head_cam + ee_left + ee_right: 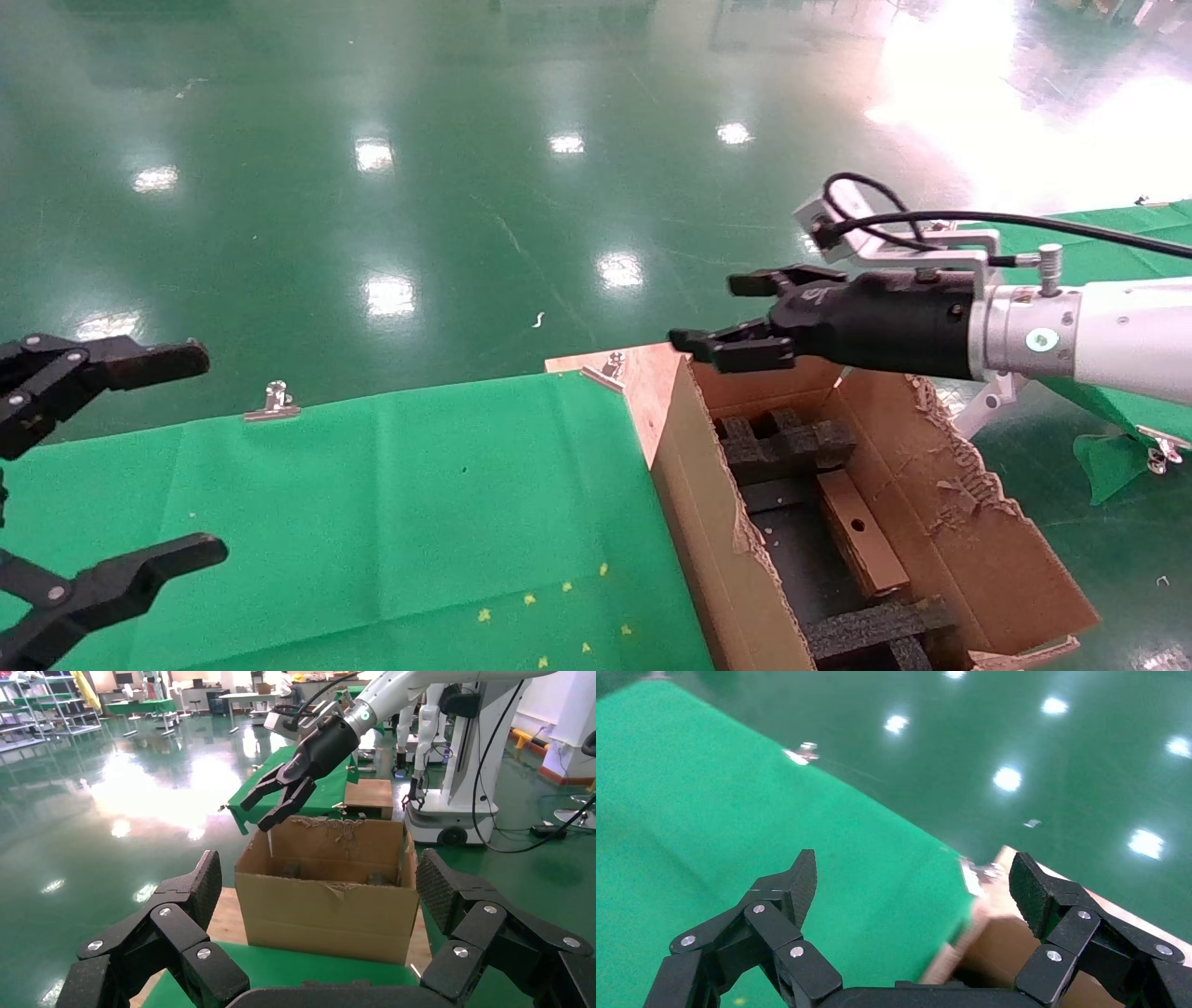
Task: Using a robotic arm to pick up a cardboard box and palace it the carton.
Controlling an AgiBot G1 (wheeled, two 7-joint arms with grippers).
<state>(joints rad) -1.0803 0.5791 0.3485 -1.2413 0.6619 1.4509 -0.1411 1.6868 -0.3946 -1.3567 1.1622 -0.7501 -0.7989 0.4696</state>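
The small brown cardboard box [871,550], with a round hole facing up, lies inside the carton [708,522] between black foam inserts [787,443]. The carton stands at the table's right end with ragged torn flaps. My right gripper [722,317], on the white arm, is open and empty and hovers above the carton's far left corner; it also shows in the left wrist view [270,804]. In the right wrist view, my right gripper [912,881] is over the cloth edge and a carton corner [1011,938]. My left gripper [121,457] is open and empty at the far left, facing the carton [327,910].
A green cloth [419,503] covers the table and is held by metal clips [273,403]. A wooden board [643,373] shows at the carton's far corner. Another green-covered table [1117,242] stands to the right. Glossy green floor lies beyond.
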